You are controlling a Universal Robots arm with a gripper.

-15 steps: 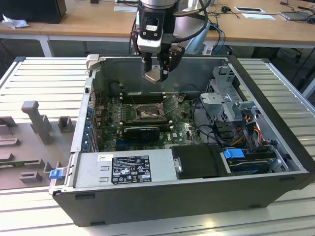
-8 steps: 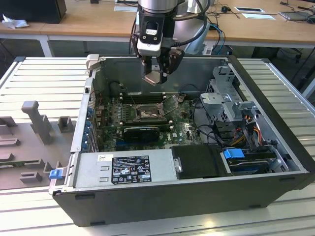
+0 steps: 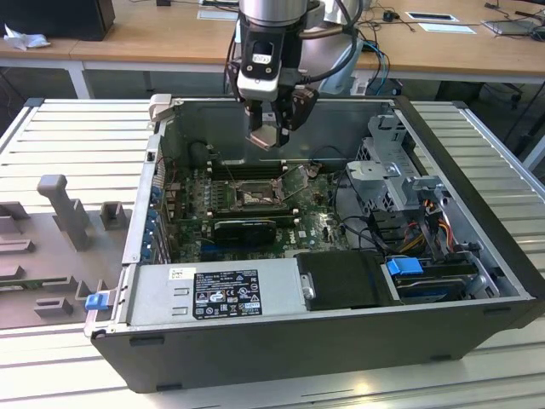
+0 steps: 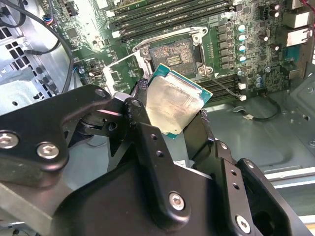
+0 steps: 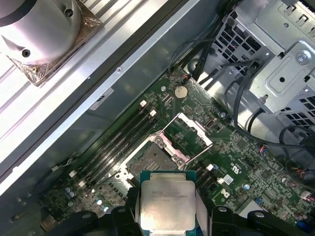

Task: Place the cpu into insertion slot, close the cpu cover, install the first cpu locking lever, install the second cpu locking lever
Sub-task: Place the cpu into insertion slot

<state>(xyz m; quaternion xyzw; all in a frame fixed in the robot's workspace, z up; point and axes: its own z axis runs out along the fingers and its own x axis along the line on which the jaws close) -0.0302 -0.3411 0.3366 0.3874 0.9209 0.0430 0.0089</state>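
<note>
My hand (image 3: 271, 141) grips the cpu (image 5: 167, 204) by its edges, in the air over the far side of the computer case (image 3: 255, 349), above the bare insertion slot (image 5: 150, 158); the cpu cover (image 5: 196, 128) stands open.

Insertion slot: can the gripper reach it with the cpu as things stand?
Probably yes. The cpu cover stands swung open, the insertion slot lies bare, and the gripper holds the cpu above it with nothing between.

Arm (image 3: 271, 21) hangs vert., wrist pointing straight down; gripper (image 3: 271, 136) w/ jaws clamped on opp. edges of cpu (image 4: 173, 104).
</note>
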